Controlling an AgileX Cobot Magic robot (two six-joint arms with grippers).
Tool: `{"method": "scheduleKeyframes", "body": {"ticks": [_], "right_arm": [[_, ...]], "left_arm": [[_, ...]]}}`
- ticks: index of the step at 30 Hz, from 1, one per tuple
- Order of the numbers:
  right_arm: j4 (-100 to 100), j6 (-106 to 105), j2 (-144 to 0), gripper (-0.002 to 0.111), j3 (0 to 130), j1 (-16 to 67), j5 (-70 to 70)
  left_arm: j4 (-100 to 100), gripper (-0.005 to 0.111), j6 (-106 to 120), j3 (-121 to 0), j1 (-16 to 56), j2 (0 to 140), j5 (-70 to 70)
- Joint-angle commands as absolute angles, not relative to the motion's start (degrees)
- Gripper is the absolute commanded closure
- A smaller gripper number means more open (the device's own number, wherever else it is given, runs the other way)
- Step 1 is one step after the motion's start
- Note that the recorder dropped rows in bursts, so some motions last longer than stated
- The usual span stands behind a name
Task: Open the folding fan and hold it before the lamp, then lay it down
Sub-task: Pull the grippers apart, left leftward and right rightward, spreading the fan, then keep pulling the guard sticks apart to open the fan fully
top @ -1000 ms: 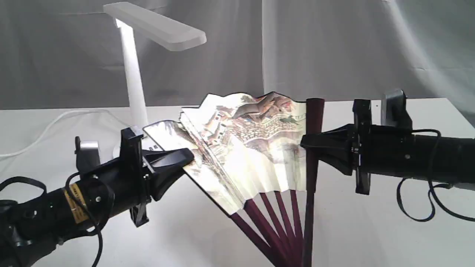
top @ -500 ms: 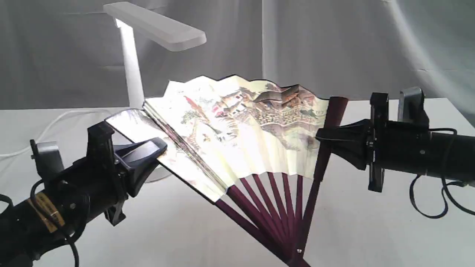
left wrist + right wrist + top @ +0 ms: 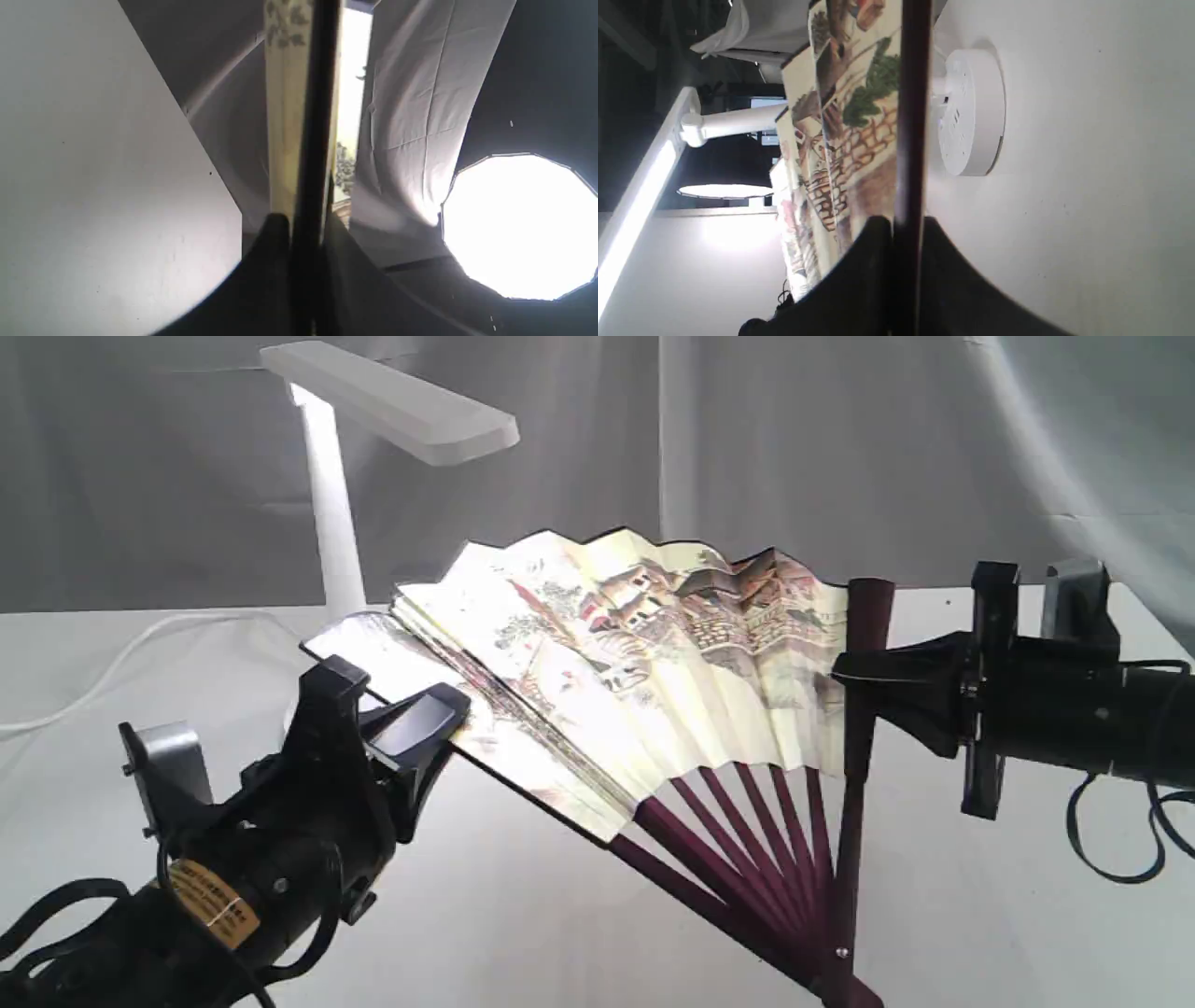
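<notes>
The folding fan [image 3: 653,644] has spread wider, with more ribs showing. The right hand [image 3: 848,678] has carried its outer rib rightward. The left hand [image 3: 450,726] swung outward, then partly back.

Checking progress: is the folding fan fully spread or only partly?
Partly spread: the folding fan shows open pleats toward the right, but several folds lie bunched along its left edge.

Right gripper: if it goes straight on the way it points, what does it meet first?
Right gripper is shut on the fan, so that goes along with it. Beyond, the lamp base looks first in line; depth unclear.
</notes>
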State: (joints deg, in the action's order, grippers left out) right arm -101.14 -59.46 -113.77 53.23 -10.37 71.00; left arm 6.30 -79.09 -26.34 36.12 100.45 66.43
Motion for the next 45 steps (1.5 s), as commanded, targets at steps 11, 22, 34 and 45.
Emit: {"method": "scheduleKeyframes", "body": {"ticks": [11, 22, 34, 45], "right_arm": [[-99.95, -58.00, -113.72, 0.108, 53.50, -15.25, 69.96], [-99.95, -56.79, -113.72, 0.108, 53.50, -20.90, 69.96], [-99.95, -56.79, -113.72, 0.108, 53.50, -23.54, 69.96], [-99.95, -56.51, -113.72, 0.108, 53.50, -23.54, 69.96]], "left_arm": [[23.88, 0.107, -79.12, -26.63, 38.93, 99.33, 69.96], [28.36, 0.107, -79.23, -26.63, 38.93, 99.33, 69.96], [33.96, 0.107, -80.69, -23.47, 38.93, 99.33, 69.96], [38.72, 0.107, -81.88, -23.33, 42.85, 98.22, 69.96]]}}
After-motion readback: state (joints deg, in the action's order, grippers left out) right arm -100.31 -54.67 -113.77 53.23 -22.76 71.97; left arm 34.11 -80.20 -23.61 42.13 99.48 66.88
